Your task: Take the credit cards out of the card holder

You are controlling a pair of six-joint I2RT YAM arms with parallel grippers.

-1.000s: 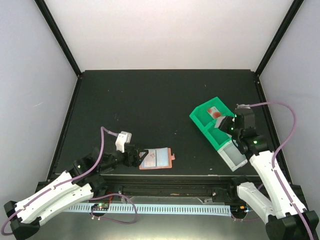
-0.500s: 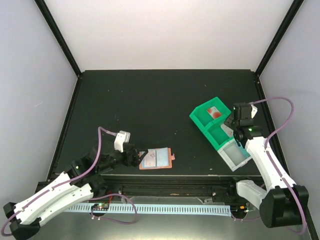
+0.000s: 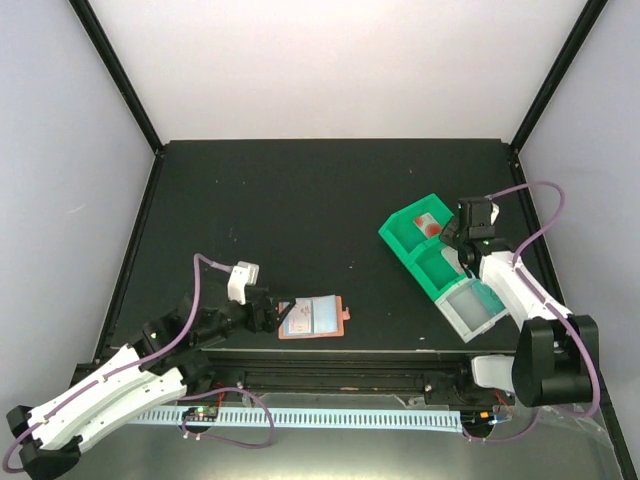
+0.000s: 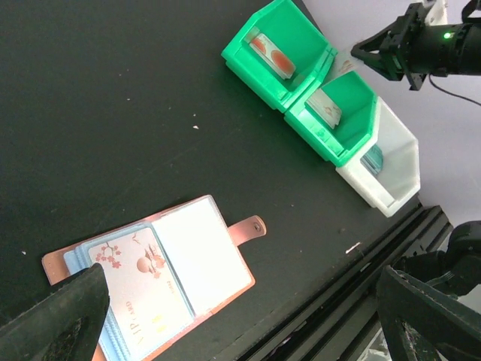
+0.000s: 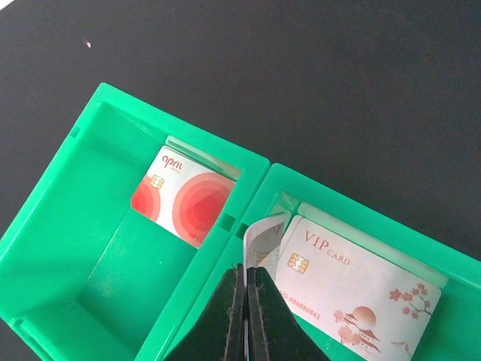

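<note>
From above, you are looking at the wallet (image 3: 315,317) lying open near the front edge of the table (image 3: 300,200). Your left gripper (image 3: 268,312) is hovering just beside its left end, jaws spread wide and holding nothing. Your right gripper (image 3: 452,240) is hanging over the two green bins (image 3: 398,240), which are sitting in a row with a white bin (image 3: 472,326). No writing is coming through at this range. Compared with a second ago, the right arm is lying lower and closer in, and its wrist has swung back beside the far bin. The wallet and the left arm are sitting almost where they were.

Through the left wrist, you are seeing the wallet's top card (image 4: 139,282), pale with pink blossoms and reading "VIP CARD". The snap tab (image 4: 248,228) is pointing toward the bins. The fingers (image 4: 64,320) are standing far apart at the bottom corners. A teal card (image 4: 373,160) is leaning inside the white bin.

Through the right wrist, the fingers are pressing together over the wall between the green bins. The april card (image 5: 184,203), with red circles, is showing "april" in the left bin. The binned VIP card (image 5: 353,293) is reading "VIP CARD" in the right one. A thin pale sliver (image 5: 259,237) is rising right at the fingertips, and you cannot tell whether it is being pinched.
</note>
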